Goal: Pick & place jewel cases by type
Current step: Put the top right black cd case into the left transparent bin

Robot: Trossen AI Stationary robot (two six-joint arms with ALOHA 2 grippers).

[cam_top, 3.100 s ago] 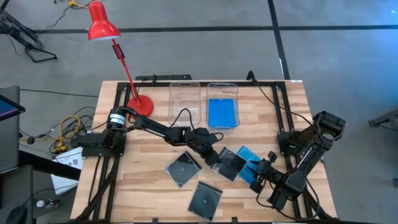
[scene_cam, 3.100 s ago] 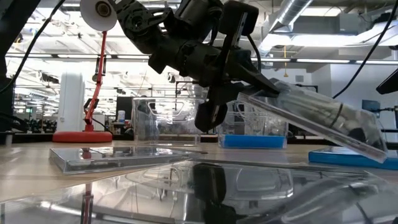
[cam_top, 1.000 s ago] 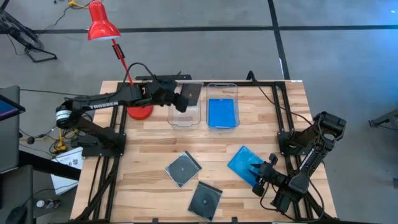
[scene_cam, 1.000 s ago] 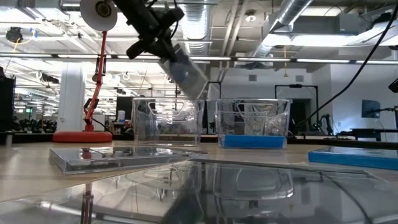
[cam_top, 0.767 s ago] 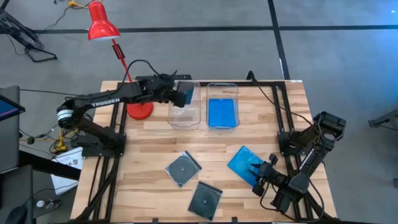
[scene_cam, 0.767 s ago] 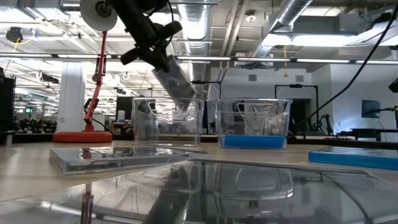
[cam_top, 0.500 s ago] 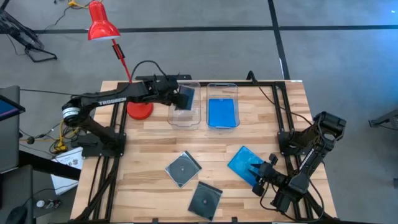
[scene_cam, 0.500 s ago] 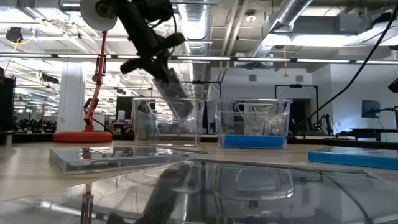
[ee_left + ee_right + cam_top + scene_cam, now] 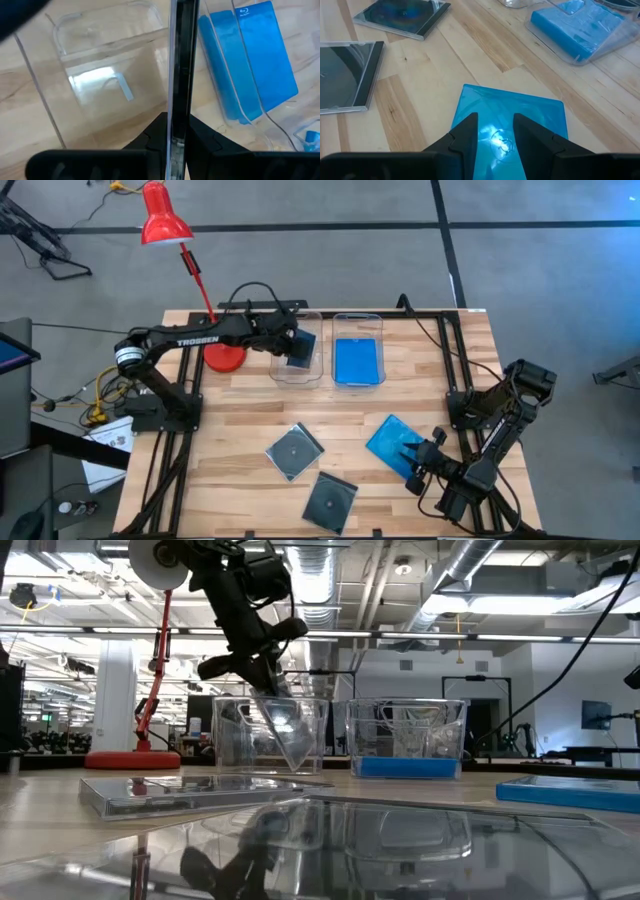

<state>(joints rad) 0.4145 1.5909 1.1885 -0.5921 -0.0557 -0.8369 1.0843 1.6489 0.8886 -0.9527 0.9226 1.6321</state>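
Nearest the front edge of the tabletop (image 9: 240, 420) we see a clear grey case (image 9: 329, 501) lying flat, turned like a diamond, disc showing. Just behind it, a second clear case (image 9: 295, 451) lies flat too, also cornerwise.

Over on the right, the right gripper (image 9: 412, 464) sits low at the near corner of a blue case (image 9: 392, 444). That case lies flat, tilted, its long axis running from the front right toward the back left. In the right wrist view the fingers (image 9: 462, 134) stand apart with the middle of the case between them; we cannot tell whether they are touching it.

Farther back, the right bin (image 9: 358, 323) holds a blue case lying flat (image 9: 357, 361), its long axis running front to back.

And at the left bin (image 9: 297, 372), the left gripper (image 9: 290, 340) reaches in over the rim, fingers (image 9: 156, 134) clamped together on a dark clear case (image 9: 287, 732). It hangs on edge inside the bin, tilted, its lower corner pointing down at the bin's floor. In the left wrist view we see it edge-on, a thin line straight out from the fingers.
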